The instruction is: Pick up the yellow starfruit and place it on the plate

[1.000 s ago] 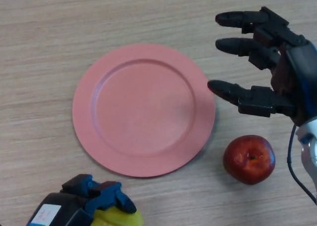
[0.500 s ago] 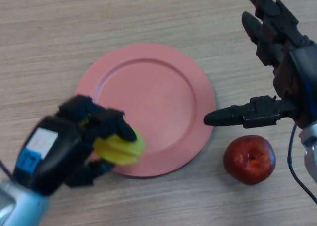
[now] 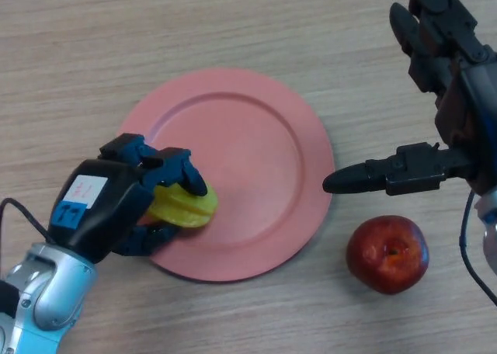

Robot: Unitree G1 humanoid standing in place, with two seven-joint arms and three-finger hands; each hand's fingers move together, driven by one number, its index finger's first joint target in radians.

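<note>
The yellow starfruit [image 3: 185, 206] is held over the left part of the pink plate [image 3: 256, 160], with my left hand [image 3: 116, 206] curled round it from the left. Whether the fruit touches the plate's surface I cannot tell. My right hand [image 3: 443, 129] hangs open at the right edge of the view, its thumb pointing left toward the plate's right rim and its fingers stretched upward.
A red apple [image 3: 387, 254] lies on the wooden table [image 3: 233, 28] just right of the plate's lower rim, under my right hand's thumb.
My left hand has carried the starfruit up from the bottom edge onto the plate's left part. My right hand has spread its fingers.
</note>
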